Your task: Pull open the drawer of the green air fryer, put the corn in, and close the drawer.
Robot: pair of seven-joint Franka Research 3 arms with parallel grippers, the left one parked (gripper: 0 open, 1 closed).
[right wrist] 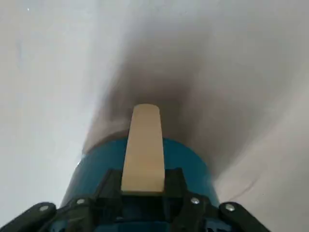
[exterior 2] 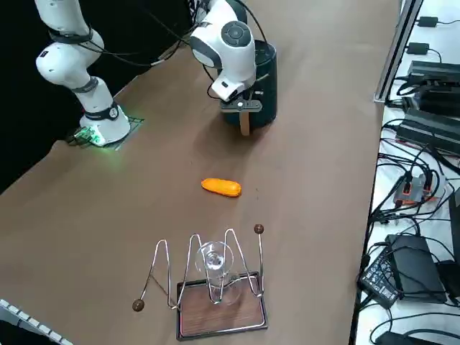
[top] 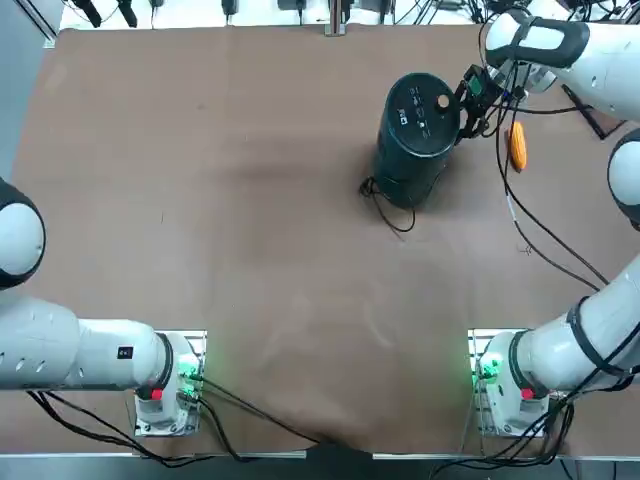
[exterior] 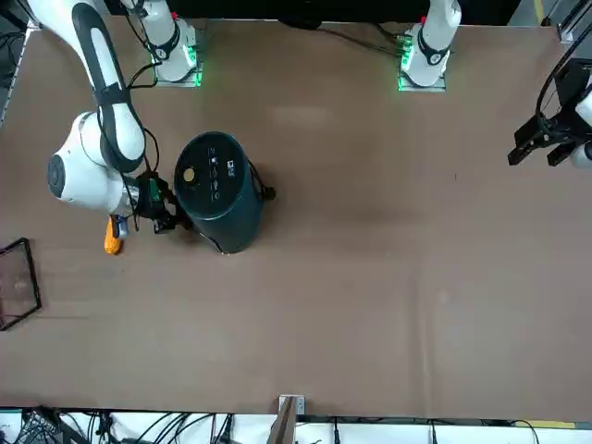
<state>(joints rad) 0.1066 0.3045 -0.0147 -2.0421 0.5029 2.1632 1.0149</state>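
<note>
The green air fryer [top: 418,135] [exterior: 218,191] [exterior 2: 267,75] stands upright at the far right of the table, with a yellow knob on its flat top. Its drawer [right wrist: 190,162] looks closed, and a tan handle [right wrist: 143,147] [exterior 2: 244,123] sticks out from it. My right gripper [top: 468,100] [exterior: 165,209] [exterior 2: 241,106] [right wrist: 143,189] is at the fryer's side, closing on that handle. The orange-yellow corn [top: 517,145] [exterior: 113,234] [exterior 2: 221,187] lies on the table just beyond the gripper, apart from the fryer.
The fryer's thin black cord [top: 392,208] loops on the table at its base. A wire rack holding a glass on a wooden base [exterior 2: 215,284] [exterior: 15,282] stands near the table's right edge, past the corn.
</note>
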